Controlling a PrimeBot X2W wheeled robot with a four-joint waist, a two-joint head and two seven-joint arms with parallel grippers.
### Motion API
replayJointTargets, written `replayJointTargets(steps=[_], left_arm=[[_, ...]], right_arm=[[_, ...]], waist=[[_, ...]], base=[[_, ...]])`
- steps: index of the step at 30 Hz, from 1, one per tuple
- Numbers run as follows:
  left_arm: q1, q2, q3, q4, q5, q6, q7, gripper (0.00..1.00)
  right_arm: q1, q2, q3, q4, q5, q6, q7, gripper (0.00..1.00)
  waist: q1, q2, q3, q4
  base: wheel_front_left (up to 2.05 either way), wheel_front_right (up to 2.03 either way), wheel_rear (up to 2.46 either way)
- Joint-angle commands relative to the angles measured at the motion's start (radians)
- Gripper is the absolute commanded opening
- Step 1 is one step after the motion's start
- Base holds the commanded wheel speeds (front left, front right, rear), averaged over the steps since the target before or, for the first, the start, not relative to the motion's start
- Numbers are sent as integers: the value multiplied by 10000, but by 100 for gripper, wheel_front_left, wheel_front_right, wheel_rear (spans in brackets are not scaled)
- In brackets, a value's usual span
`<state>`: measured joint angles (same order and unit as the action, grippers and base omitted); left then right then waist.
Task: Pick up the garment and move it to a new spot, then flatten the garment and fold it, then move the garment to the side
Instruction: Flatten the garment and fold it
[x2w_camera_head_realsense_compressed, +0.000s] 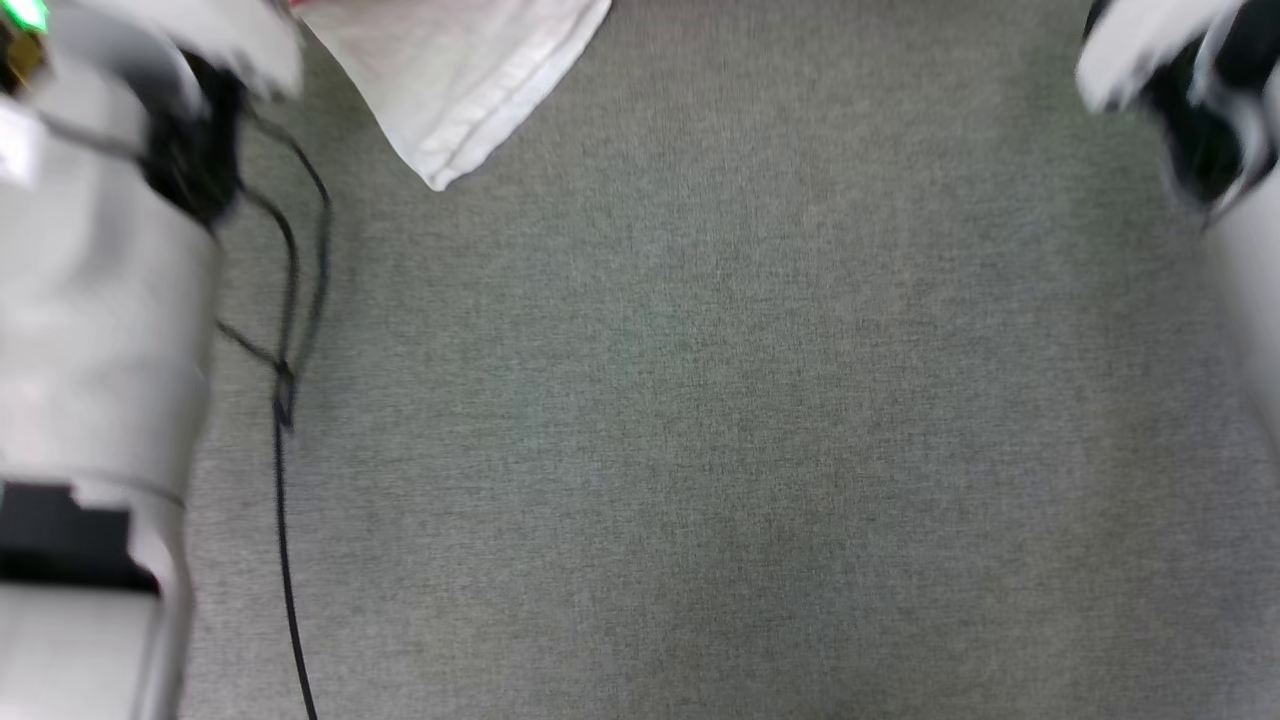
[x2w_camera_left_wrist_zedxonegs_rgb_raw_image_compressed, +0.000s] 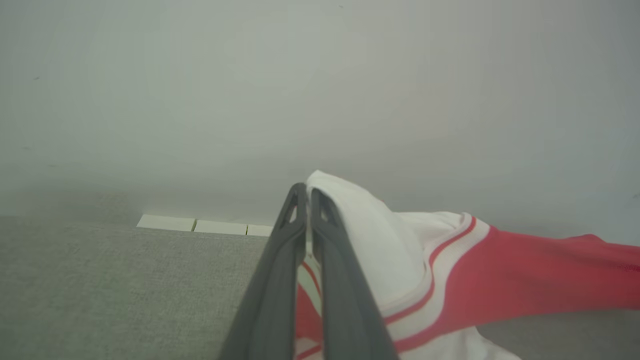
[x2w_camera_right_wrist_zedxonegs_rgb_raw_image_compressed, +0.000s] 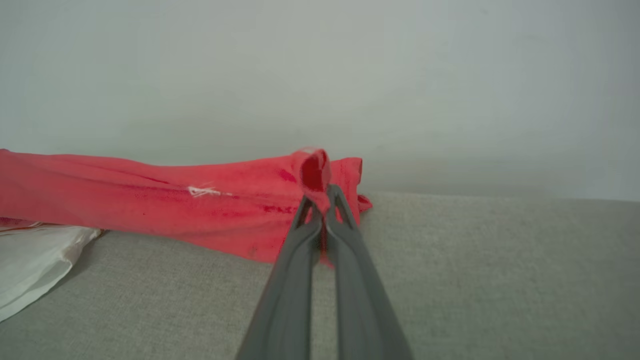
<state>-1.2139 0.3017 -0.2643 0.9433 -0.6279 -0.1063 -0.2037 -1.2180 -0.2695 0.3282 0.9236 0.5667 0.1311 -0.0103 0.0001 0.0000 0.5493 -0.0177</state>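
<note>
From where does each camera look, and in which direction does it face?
Head view: on head, facing down at grey surface; pale forearms at both edges, garment at top.
Left wrist view: along left gripper, shut on garment's white sleeve.
Right wrist view: along right gripper, shut on its red edge.
Shared: both wrist views show garment, pale wall.

Plain room (grey cloth-covered table, bare wall (x2w_camera_right_wrist_zedxonegs_rgb_raw_image_compressed: 400, 75))

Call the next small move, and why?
Probably lower both arms together, keeping the shirt taut, to lay it on the grey surface. The left gripper is shut on the white striped sleeve edge, the right gripper on a red corner, and the shirt stretches between them, a white part down on the surface.
</note>
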Motion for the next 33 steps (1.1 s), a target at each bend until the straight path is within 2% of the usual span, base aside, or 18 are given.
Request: replayJointTargets(steps=[1, 11, 17, 25, 33], left_arm=[[654, -95, -65, -42, -60, -57, -166, 0], [4471, -163, 35, -893, -303, -133, -578, 0], [7128, -66, 231, -2005, -441, 173, -616, 0], [10364, 378, 527, -4355, -697, 989, -253, 0], [13259, 806, 605, -7443, -975, 2195, 1093, 0]], right_arm=[[643, -139, 165, -126, 182, -7, -192, 0], [4237, -666, 897, -798, 1335, -7, -659, 0], [6297, -981, 830, -1476, 1695, -11, -950, 0], [9068, -1206, -227, -2673, 1584, -16, -903, 0], [12117, -577, -2349, -4729, 574, -18, 78, 0]], waist=[[-1, 0, -488, 108], [-1, 0, -2244, 308], [-1, 0, -3486, 309], [-1, 0, -4834, 327], [-1, 0, -5678, 348]], base=[[0, 0, 0], [0, 0, 0], [0, 0, 0], [0, 0, 0], [0, 0, 0]])
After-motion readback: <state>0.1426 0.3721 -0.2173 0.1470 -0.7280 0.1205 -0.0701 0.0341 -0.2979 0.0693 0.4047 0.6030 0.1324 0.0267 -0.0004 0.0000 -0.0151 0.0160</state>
